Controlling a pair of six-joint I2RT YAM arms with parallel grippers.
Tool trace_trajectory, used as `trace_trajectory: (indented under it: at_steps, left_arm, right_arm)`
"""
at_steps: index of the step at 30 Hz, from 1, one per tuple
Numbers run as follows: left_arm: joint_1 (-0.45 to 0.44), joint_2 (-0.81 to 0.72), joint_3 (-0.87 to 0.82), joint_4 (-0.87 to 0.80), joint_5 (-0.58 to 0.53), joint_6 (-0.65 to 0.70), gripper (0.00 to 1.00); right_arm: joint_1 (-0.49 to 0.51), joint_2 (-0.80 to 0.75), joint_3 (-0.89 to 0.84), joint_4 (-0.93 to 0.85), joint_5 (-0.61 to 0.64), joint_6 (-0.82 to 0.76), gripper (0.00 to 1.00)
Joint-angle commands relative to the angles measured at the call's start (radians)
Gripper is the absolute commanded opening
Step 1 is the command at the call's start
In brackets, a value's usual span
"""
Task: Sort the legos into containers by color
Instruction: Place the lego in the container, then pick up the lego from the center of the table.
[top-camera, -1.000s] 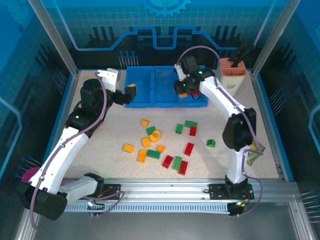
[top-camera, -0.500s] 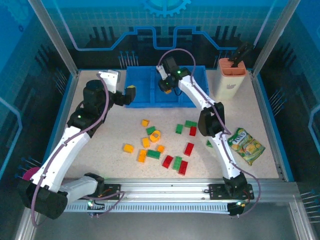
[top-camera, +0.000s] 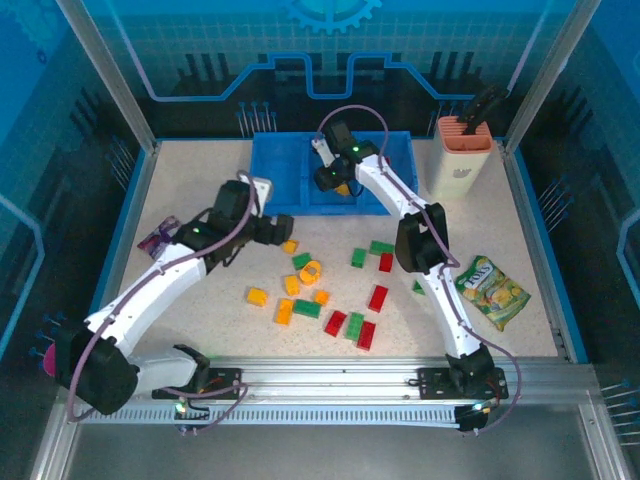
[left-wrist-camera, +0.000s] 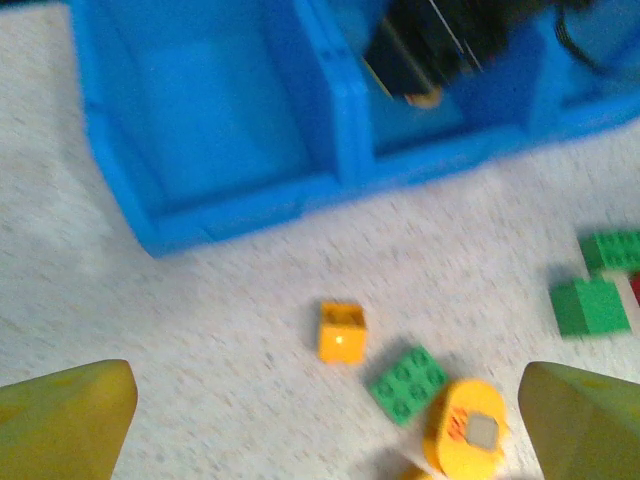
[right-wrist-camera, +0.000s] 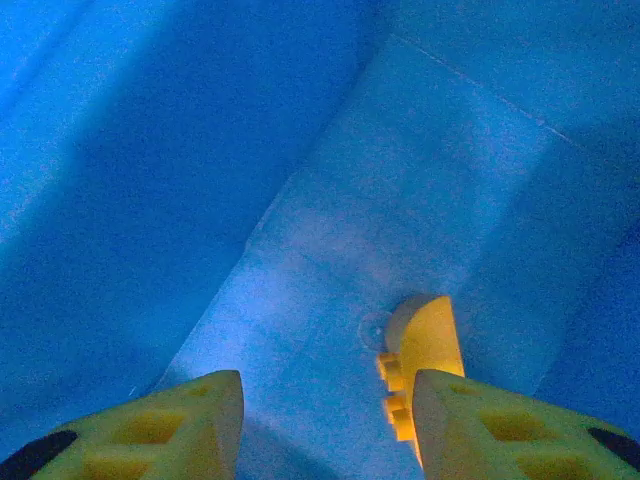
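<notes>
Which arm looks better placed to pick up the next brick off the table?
Left. The left gripper hangs open well above the loose bricks, a small orange brick right ahead. The right gripper is inside the blue tray, away from them.

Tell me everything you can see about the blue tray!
The blue tray is a low, wide bin of shiny plastic, split into three open-topped compartments side by side. It sits flat on the speckled table near the far edge. Its left compartment shows bare blue floor. The right tool reaches into the middle one, where a yellow brick lies on the bottom.
</notes>
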Motion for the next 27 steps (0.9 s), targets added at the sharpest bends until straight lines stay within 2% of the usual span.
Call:
trace_trajectory:
  at_steps: [1,3,9,13,16,22,27]
  left_arm:
    - [-0.098,0.031,-0.033,-0.093,-0.040,-0.077,0.99]
    - [-0.140,0.045,-0.059,-0.112,-0.049,-0.129,0.99]
    - [-0.181,0.066,-0.148,-0.087,-0.021,-0.341,0.99]
    - [-0.189,0.124,-0.161,-0.075,0.003,-0.453,0.94]
    - [-0.198,0.167,-0.179,-0.032,0.039,-0.495,0.89]
    - [-0.220,0.259,-0.172,-0.031,0.023,-0.529,0.81]
    - [-0.227,0.319,-0.167,-0.016,0.001,-0.537,0.75]
  right_arm:
    - [-0.005,-0.096,-0.039,0.024,-0.037,-0.012,0.50]
    - [-0.004,-0.136,-0.078,0.048,-0.051,-0.009,0.51]
    - [-0.003,-0.295,-0.236,0.104,-0.089,0.001,0.54]
    - [-0.004,-0.415,-0.382,0.156,-0.091,0.010,0.59]
    - [-0.004,-0.484,-0.467,0.169,-0.076,0.015,0.60]
    - [-0.018,-0.555,-0.575,0.182,-0.052,0.025,0.61]
    - [-0.037,-0.560,-0.599,0.182,-0.117,0.055,0.61]
